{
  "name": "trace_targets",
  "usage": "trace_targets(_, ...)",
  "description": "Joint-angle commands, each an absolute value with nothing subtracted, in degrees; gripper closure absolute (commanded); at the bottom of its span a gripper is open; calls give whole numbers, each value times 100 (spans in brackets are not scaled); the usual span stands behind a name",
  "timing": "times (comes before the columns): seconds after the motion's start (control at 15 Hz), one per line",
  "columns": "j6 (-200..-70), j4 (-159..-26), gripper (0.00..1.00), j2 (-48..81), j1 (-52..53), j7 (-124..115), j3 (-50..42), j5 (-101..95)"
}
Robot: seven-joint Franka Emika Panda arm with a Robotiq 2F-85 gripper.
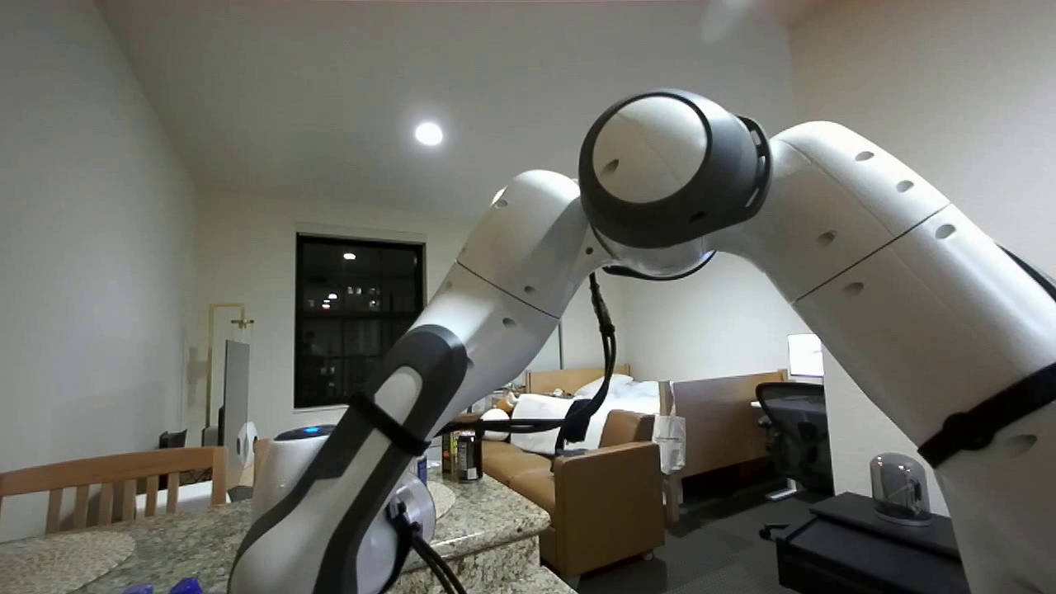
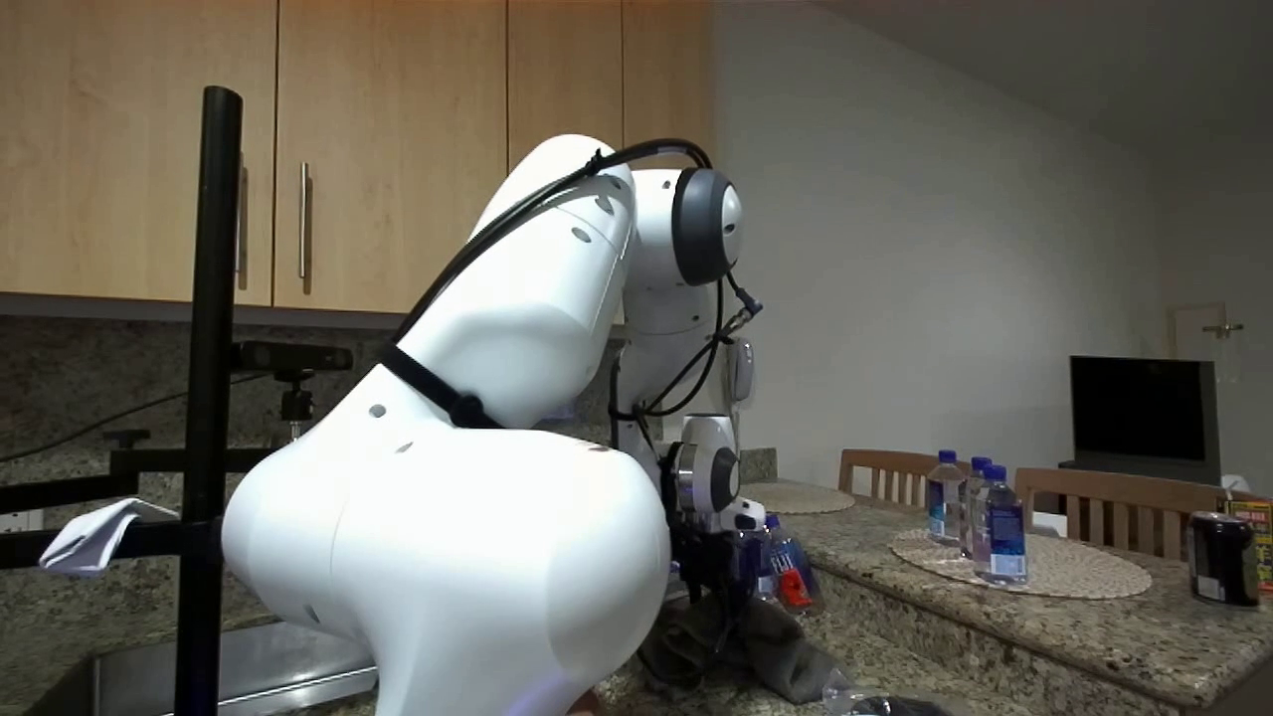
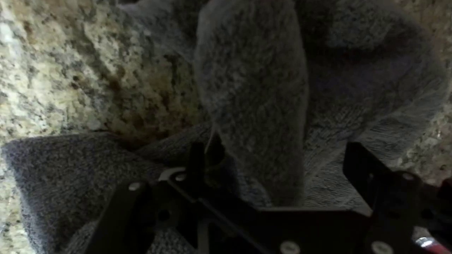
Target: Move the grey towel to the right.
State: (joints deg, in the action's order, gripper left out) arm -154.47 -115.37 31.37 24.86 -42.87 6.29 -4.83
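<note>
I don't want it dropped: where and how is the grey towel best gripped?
Likely by the raised fold of the grey towel, from above, pinching across its long sides: in the wrist view this ridge lines up with the gap of the open gripper.

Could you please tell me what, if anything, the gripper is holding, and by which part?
Nothing is held: in the wrist view, the gripper is open, with a fold of the towel between its sides and a gap on either side.

in an exterior view, a dark window [image 1: 359, 322] sits left of centre, a round ceiling light [image 1: 428, 134] shining higher up. wooden cabinets [image 2: 391, 119] span the upper left of an exterior view.
</note>
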Motion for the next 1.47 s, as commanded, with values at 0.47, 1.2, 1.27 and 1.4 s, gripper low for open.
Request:
trace_targets(0.47,-15786,-11524,61,3283,2638,-3941,352,-490)
trace_targets(1.2,-15411,-11213,90,2973,2946,-4062,10,-766)
trace_targets(1.27,-15317,-11106,89,2959,2938,-4046,-7,-782)
trace_targets(1.4,-15040,-10848,89,2944,2868,-3985,-4,-820)
